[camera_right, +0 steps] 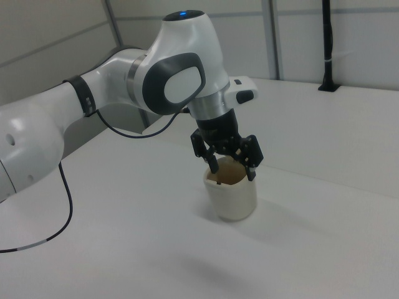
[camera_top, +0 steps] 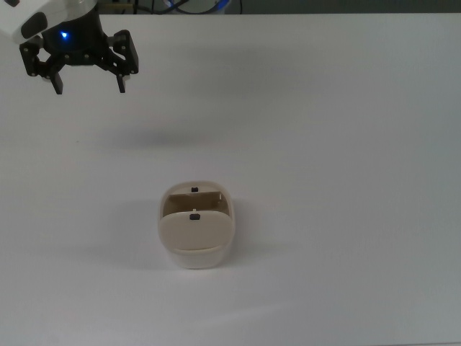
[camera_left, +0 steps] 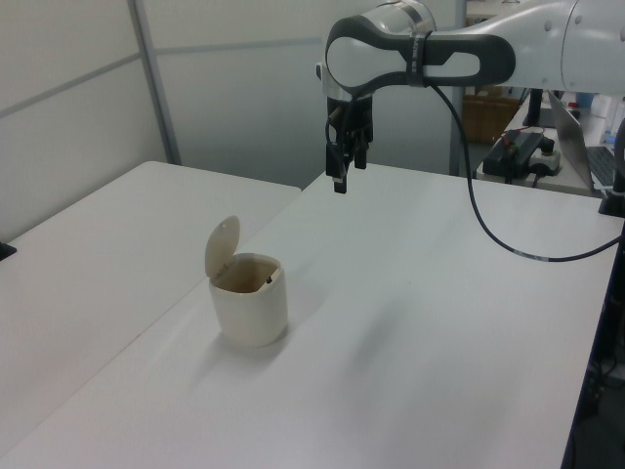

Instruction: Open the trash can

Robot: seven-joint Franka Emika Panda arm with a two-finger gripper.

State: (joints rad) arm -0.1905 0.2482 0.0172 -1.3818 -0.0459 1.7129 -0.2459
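Table [camera_top: 346, 144]: A big white table is filling most of every view and is holding the trash can.
Arm [camera_left: 488, 44]: The white and gray robot arm is reaching in from the left view's right, high over the table. A black cable [camera_left: 488, 230] is hanging down from it.
Trash can [camera_top: 196, 229]: The small cream bin is standing upright on the table, a little below the middle of the top view. Its lid [camera_left: 222, 244] is standing up and the top is showing an open hole. A tiny black button is showing on the lid and another on the far rim.
Gripper [camera_top: 88, 84]: The black gripper is hanging in the air at the top view's upper left, well apart from the trash can. Its two fingers are spreading wide and are holding nothing. A little blue light [camera_top: 64, 34] is glowing just above them.
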